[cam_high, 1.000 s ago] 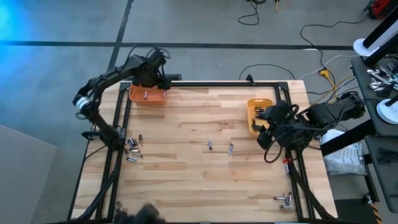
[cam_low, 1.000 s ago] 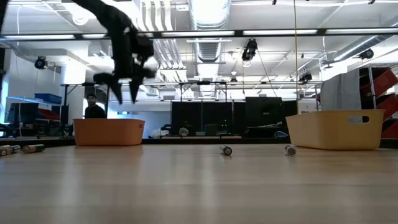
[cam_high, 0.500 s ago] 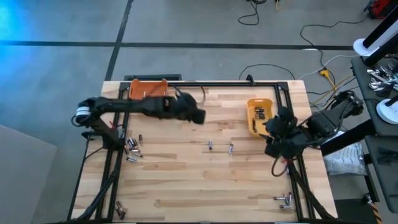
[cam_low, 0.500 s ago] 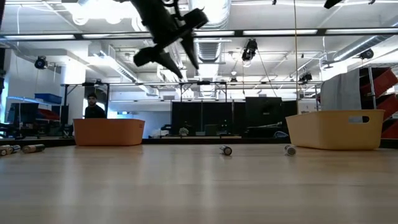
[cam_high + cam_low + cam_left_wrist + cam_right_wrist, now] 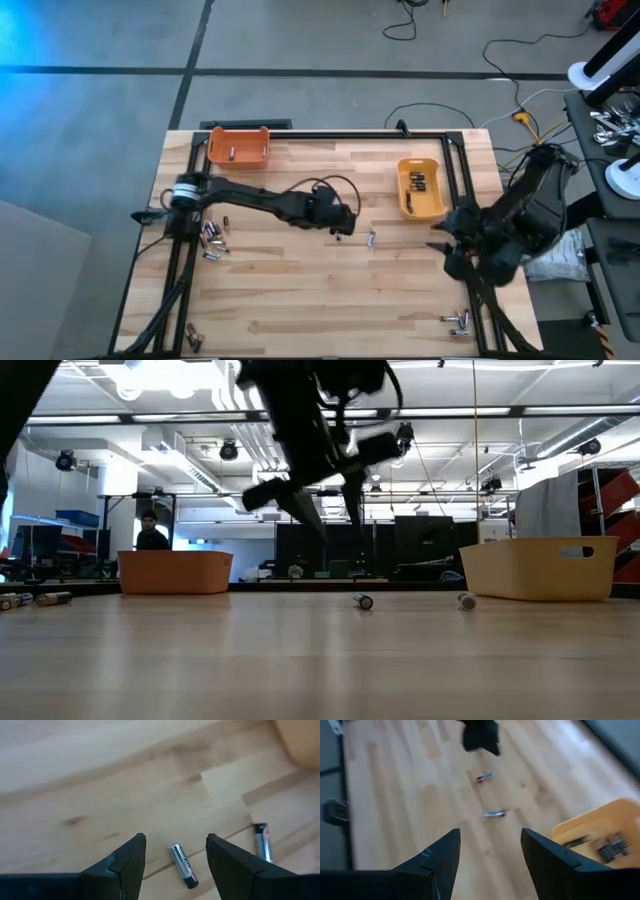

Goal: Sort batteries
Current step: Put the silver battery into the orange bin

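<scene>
Two loose batteries are lying near the middle of the table [image 5: 300,300] in the high view: the nearer battery [image 5: 339,235] is sitting just at the tip of the left gripper [image 5: 343,222], toward 6 o'clock from it, and the second battery [image 5: 371,238] is lying a little further toward 3 o'clock. The orange bin [image 5: 239,148] is standing at the table's 11 o'clock corner, the yellow bin [image 5: 420,188] at 2 o'clock, already holding a few dark cells, and a further cluster of batteries [image 5: 212,238] is waiting at 9 o'clock. The right gripper [image 5: 448,250] is hanging off the table's 3 o'clock edge, well apart from both loose cells, so the left arm is plainly the nearer one.

In the low view the left gripper [image 5: 335,510] is hovering above the board, fingers pointing down with a clear gap between them and nothing in it; the two loose cells are resting on the wood below and slightly toward 4 o'clock.

In the left wrist view the fingers [image 5: 125,865] are standing spread and empty, and the nearer battery [image 5: 183,865] is lying between them, closer to the other finger. Its long axis is running roughly along the line of the fingers, slightly slanted, so I judge the jaws should close across its narrow width once lowered.

In the right wrist view that arm's fingers [image 5: 440,860] are likewise standing apart and empty.
</scene>
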Tool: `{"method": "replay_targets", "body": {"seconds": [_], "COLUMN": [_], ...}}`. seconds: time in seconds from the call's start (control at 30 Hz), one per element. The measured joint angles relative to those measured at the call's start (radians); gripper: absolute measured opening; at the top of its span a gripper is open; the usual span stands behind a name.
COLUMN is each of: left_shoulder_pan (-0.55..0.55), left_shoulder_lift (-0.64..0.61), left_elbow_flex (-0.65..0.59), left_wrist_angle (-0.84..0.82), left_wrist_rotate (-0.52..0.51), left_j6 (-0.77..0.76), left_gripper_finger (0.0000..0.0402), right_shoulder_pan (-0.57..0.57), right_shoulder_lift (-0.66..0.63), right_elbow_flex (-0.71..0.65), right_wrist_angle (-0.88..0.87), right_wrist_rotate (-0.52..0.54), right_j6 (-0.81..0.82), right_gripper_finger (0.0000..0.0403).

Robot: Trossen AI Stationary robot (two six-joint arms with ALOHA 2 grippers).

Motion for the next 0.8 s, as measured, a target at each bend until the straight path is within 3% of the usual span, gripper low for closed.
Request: {"method": "replay_targets", "body": {"seconds": [0.3,0.5,0.67,0.8], "left_shoulder_pan": [-0.014,-0.015,-0.038,-0.067], "left_shoulder_lift": [0.234,0.35,0.433,0.502], "left_elbow_flex": [0.212,0.35,0.446,0.526], "left_wrist_angle": [-0.166,-0.271,-0.337,-0.407], "left_wrist_rotate": [0.012,0.043,0.043,0.048], "left_j6": [0.006,0.002,-0.016,-0.027], "left_gripper_finger": [0.0187,0.0182,0.0139,0.0074], "right_shoulder_pan": [0.195,0.246,0.246,0.243], "right_shoulder_lift": [0.109,0.205,0.253,0.258], "right_elbow_flex": [-0.001,-0.001,0.009,0.023], "right_wrist_angle": [0.084,0.125,0.124,0.122], "right_wrist_rotate": [-0.033,-0.034,-0.037,-0.049], "right_j6": [0.277,0.398,0.423,0.417], "right_gripper_finger": [0.0201,0.0201,0.0201,0.0201]}}
